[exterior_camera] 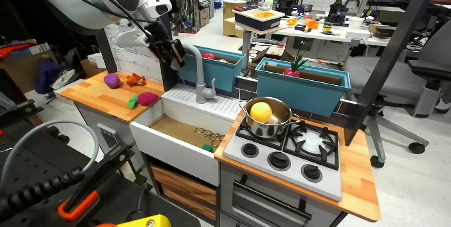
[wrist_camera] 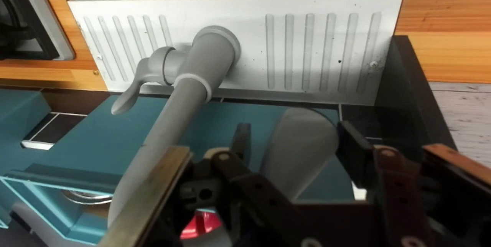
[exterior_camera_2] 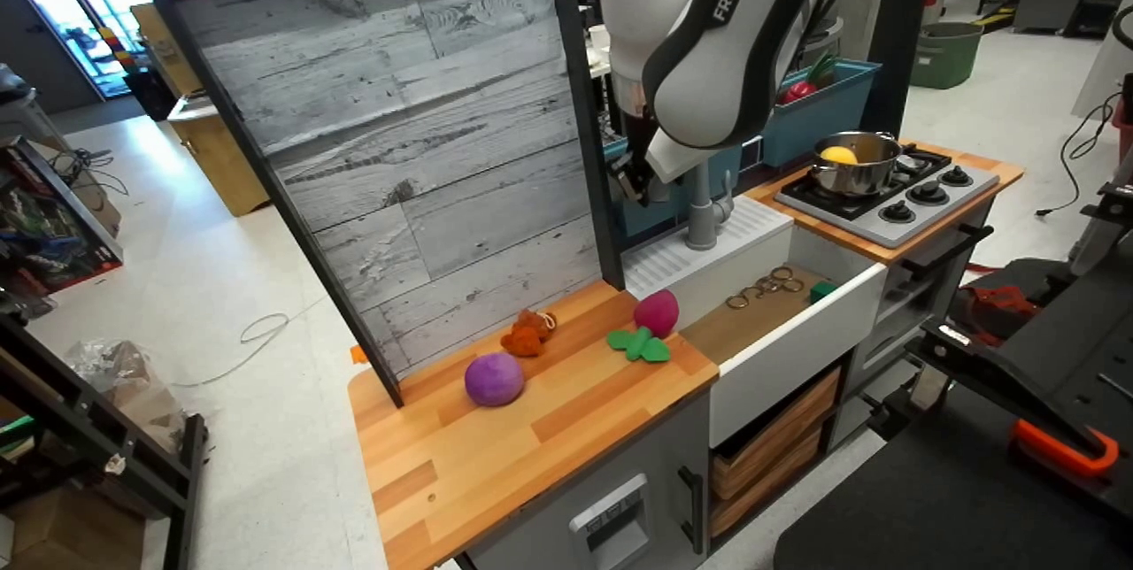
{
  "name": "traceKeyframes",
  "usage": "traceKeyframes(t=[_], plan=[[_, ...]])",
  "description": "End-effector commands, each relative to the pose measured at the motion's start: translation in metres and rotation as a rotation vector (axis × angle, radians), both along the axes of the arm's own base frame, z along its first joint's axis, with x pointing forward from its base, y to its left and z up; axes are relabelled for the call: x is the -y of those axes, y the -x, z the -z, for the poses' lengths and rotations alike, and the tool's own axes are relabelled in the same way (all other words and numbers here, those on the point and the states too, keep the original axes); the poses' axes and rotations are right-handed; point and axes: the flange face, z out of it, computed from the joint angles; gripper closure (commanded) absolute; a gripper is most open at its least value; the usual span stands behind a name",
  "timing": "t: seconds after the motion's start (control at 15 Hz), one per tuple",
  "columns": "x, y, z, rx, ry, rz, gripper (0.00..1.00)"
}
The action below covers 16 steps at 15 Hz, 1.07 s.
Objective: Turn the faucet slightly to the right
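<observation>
The faucet (exterior_camera: 199,73) stands left of centre in an exterior view, upright on the ribbed white ledge (exterior_camera: 225,106) behind the sink (exterior_camera: 174,153). In the wrist view your end effector (wrist_camera: 293,139) is spread wide, its jaws parted, with the spout tip (wrist_camera: 301,145) between them at lower right of centre; contact with the jaw at right cannot be judged, the foreground there being dark and blurred. Expect a light, stiff, smooth body, probably plastic, apt to slip under a loose pinch; its swivel joint is likely the fragile part. Take hold at the spout tip, where you have the best leverage for a slight turn, and leave the side lever (wrist_camera: 142,74) alone. In an exterior view, the wooden worktop (exterior_camera: 102,96) at left carries a round purple toy (exterior_camera: 112,80), an orange toy (exterior_camera: 135,79) and a magenta toy (exterior_camera: 147,98) with green leaves; at right of centre a steel pot (exterior_camera: 264,128) holding a yellow ball (exterior_camera: 261,112) sits on the stove (exterior_camera: 295,158). A teal planter (exterior_camera: 223,75) stands just behind the faucet and may limit your room there; a cluttered white bench (exterior_camera: 326,39) and a grey office chair (exterior_camera: 380,70) occupy the upper right.
</observation>
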Motion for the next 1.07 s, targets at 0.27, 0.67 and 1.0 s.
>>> traceKeyframes(t=[0.27, 0.67, 1.0], plan=[[0.003, -0.002, 0.008, 0.044, -0.005, 0.020, 0.75], [0.019, 0.045, -0.007, -0.183, -0.062, -0.021, 0.75], [0.099, 0.073, -0.018, -0.430, -0.047, 0.083, 0.75]])
